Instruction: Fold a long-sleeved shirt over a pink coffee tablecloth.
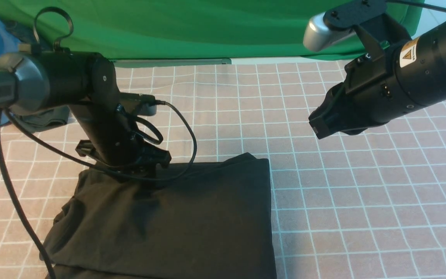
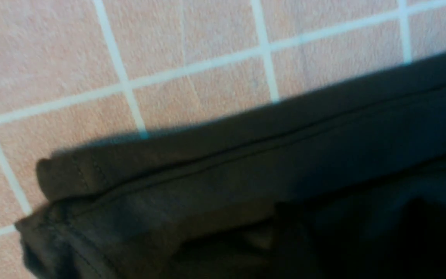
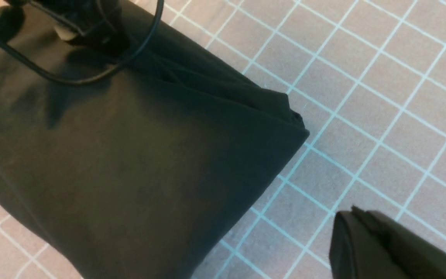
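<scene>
Left gripper (image 1: 130, 170): pointed down at the far left corner of the large black soft-fabric long-sleeved shirt (image 1: 192, 217), fingertips at or just above the cloth. Its jaws are hidden behind the wrist body in the front view and out of frame in the left wrist view, so cannot tell whether they are apart or pinching fabric. A thin black cable (image 1: 184, 128) loops from the wrist out over the shirt's far edge.

Directly under this gripper, the left wrist view shows a stitched hem (image 2: 246, 151) of the shirt lying in layers, with bare grid cloth just beyond it.

Right gripper (image 1: 319, 126): held in the air, well apart from the shirt, on its right and farther from the robot. Fingers (image 3: 366, 240) pressed together, nothing between them.

Below and to the left of the right gripper: the shirt lies folded into a compact, roughly rectangular stack, right edge straight, near left side rumpled and bulging.

Beneath everything: the wide pinkish-tan tablecloth (image 1: 362, 201) with a thin white grid of squares, flat, extending past the shirt on all visible sides.

Beyond both grippers: a plain green cloth (image 1: 192, 27) along the far edge.
</scene>
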Motion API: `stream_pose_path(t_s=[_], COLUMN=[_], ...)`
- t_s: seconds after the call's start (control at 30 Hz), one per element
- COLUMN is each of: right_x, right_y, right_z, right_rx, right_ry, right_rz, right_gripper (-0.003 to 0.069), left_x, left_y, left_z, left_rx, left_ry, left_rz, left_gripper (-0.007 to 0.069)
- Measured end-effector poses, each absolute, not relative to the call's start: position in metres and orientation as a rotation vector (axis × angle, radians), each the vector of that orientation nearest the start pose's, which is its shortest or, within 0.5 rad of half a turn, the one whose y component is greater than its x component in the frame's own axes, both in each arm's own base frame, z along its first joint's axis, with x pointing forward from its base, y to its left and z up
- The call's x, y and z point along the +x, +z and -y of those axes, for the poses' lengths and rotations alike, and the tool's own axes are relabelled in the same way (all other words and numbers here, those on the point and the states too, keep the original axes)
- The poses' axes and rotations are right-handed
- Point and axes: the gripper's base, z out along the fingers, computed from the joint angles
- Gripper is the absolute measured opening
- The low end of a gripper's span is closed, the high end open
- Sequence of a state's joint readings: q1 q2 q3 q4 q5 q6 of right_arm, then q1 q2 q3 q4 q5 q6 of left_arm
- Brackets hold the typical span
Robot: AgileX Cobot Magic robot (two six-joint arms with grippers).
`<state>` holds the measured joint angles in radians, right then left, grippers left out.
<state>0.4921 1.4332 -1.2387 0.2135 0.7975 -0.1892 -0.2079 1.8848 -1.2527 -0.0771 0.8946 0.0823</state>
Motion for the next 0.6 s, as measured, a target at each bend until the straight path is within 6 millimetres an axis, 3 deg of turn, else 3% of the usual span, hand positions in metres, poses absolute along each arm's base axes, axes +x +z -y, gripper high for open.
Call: stream_pose_path(t_s=[0.03,0.07,0.17,0.3,0.6], right_x=[0.264,0.264,0.264,0.264,0.265], right_y=[0.333,0.333,0.333,0.333,0.333], right_z=[-0.157,-0.157,-0.157,-0.157,-0.158], right_rx=[-0.717,-0.717,-0.717,-0.717,-0.715], right_ry=[0.382,0.382,0.382,0.382,0.383], right_rz=[-2.383,-2.383,-2.383,-2.385,-2.381], right_gripper=[0.0035,0.0035,0.0035,0.0035,0.0035], left_x=[0.352,0.352,0.352,0.351,0.344], left_y=[0.178,0.178,0.178,0.183,0.217], left_z=[0.080,0.080,0.080,0.078,0.072], left_rx=[0.379,0.384,0.384,0.323,0.232], left_ry=[-0.108,-0.108,-0.108,-0.091,-0.034], left_rz=[-2.996,-2.996,-2.996,-2.996,-2.908], left_gripper=[0.0176,0.0120,0.0029,0.0027,0.0027])
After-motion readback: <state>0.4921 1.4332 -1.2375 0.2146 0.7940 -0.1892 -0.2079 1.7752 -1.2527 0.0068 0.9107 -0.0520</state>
